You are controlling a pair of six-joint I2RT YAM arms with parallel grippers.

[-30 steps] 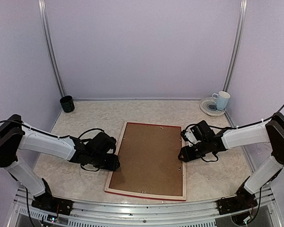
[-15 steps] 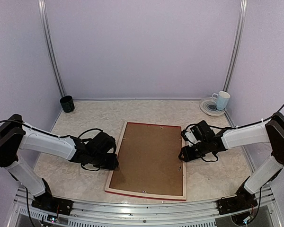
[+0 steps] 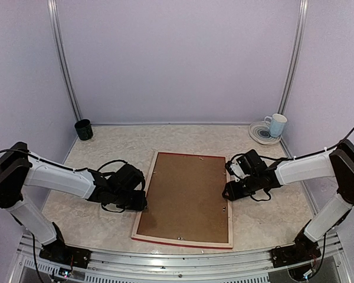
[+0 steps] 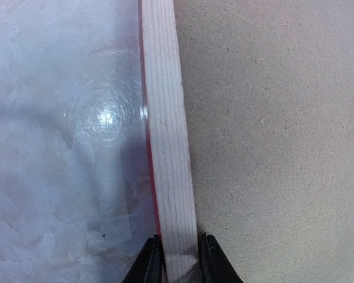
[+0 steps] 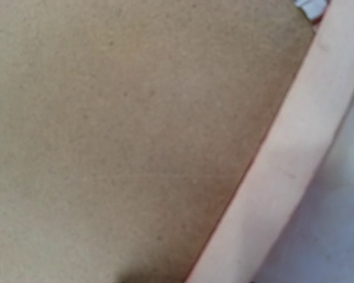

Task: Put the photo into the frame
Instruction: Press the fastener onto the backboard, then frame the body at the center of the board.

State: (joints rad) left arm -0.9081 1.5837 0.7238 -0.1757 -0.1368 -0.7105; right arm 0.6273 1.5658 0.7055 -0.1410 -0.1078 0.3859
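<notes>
Pale marbled table (image 3: pixel 94 153), lilac walls behind: a large rectangular picture frame (image 3: pixel 183 242), red-edged with a pale wood back, is lying face down at the centre between the two arms.
The left gripper (image 4: pixel 180 265) is pinching the frame's left rail, one fingertip against each side. The right gripper (image 3: pixel 227 193) is sitting at the right rail; I cannot tell how its jaws are standing. A brown fibreboard backing board (image 3: pixel 186 197) is filling the frame. The photo is not showing anywhere, and whether it is lying beneath the board cannot be told. Hazards, in my judgement: the grip is taking only a narrow strip of wood and may slip off, and raising one rail alone may tip the frame, so that the board, if unfastened, slides out.
</notes>
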